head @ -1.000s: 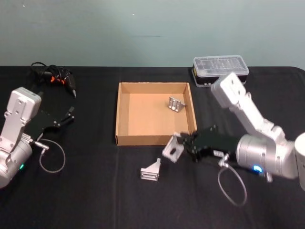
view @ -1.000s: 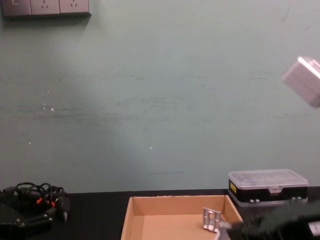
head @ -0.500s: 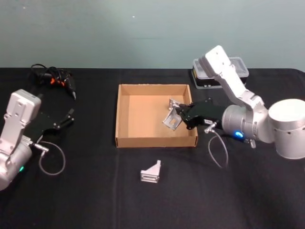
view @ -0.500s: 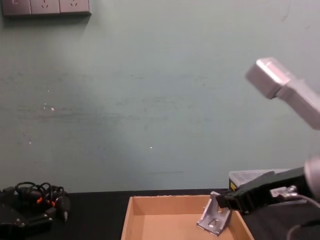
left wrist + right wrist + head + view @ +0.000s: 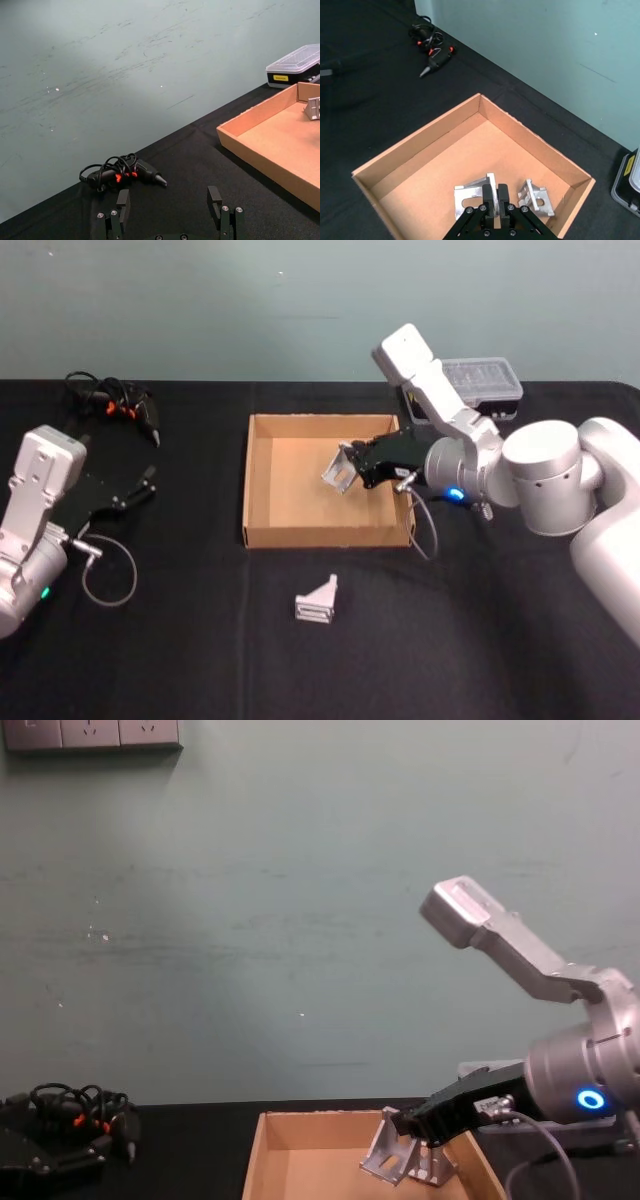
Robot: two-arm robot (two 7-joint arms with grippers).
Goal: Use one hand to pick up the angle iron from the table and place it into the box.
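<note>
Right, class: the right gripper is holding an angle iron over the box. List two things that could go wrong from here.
1. The held angle iron hangs close beside another angle iron lying in the box; released here, it may land on that one and tip or bounce.
2. The right gripper seems to pinch just one flange, so the bracket could swivel or slip before release.

- Robotics lab bench, this: black table (image 5: 180, 640), bare teal wall (image 5: 250, 920), sockets (image 5: 90, 734) up high.
- Silver right arm (image 5: 540, 475), corded hand tool (image 5: 125, 172), plastic parts case (image 5: 485, 378).
</note>
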